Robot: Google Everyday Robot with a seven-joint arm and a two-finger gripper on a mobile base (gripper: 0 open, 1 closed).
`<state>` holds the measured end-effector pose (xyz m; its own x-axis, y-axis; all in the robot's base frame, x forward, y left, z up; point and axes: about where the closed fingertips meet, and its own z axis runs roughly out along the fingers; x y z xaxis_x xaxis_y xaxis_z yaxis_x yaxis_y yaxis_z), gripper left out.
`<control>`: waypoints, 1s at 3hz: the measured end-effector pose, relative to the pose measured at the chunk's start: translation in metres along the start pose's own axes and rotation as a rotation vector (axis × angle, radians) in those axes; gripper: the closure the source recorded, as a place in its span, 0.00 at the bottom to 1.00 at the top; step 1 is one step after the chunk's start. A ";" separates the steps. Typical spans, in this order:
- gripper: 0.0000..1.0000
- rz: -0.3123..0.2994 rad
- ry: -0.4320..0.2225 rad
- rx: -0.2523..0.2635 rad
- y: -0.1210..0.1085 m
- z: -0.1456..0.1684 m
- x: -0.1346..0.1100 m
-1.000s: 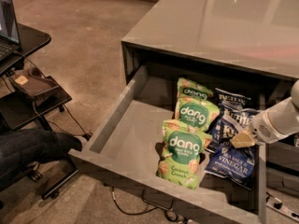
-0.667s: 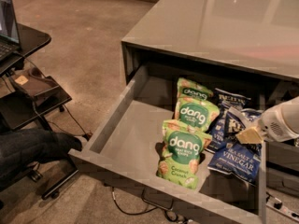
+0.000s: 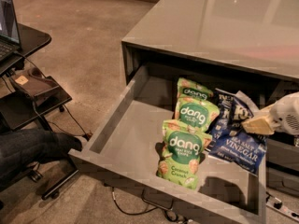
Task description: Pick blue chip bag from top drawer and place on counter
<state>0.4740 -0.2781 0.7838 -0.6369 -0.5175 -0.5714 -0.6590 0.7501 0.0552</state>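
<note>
The top drawer (image 3: 135, 169) is pulled open under the counter (image 3: 224, 22). The blue chip bag (image 3: 236, 148) hangs tilted from my gripper at the drawer's right side, its white "VINEGAR" lettering facing up. Three green "dang" bags (image 3: 196, 113) lie left of it, one in front (image 3: 182, 153) and one behind (image 3: 194, 90). My gripper (image 3: 252, 124) comes in from the right edge and sits over the blue bag's upper right part, gripping it. The bag's right edge is hidden behind the gripper.
The drawer's left half is bare grey floor. A black stand (image 3: 32, 85) with a laptop (image 3: 7, 27) is on the left. A dark padded shape (image 3: 32, 148) lies by the drawer's front left corner. Cables (image 3: 140, 209) run on the floor below the drawer front.
My gripper has drawn a little to the right and well up with the blue bag. The bag's lower end has shifted slightly right with it. The green bags have not moved.
</note>
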 end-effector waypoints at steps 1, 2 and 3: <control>1.00 0.039 -0.127 -0.021 -0.013 -0.022 0.001; 1.00 0.058 -0.153 -0.032 -0.010 -0.026 -0.002; 1.00 0.058 -0.153 -0.032 -0.010 -0.026 -0.002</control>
<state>0.4721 -0.2952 0.8056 -0.6071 -0.4033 -0.6846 -0.6371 0.7620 0.1161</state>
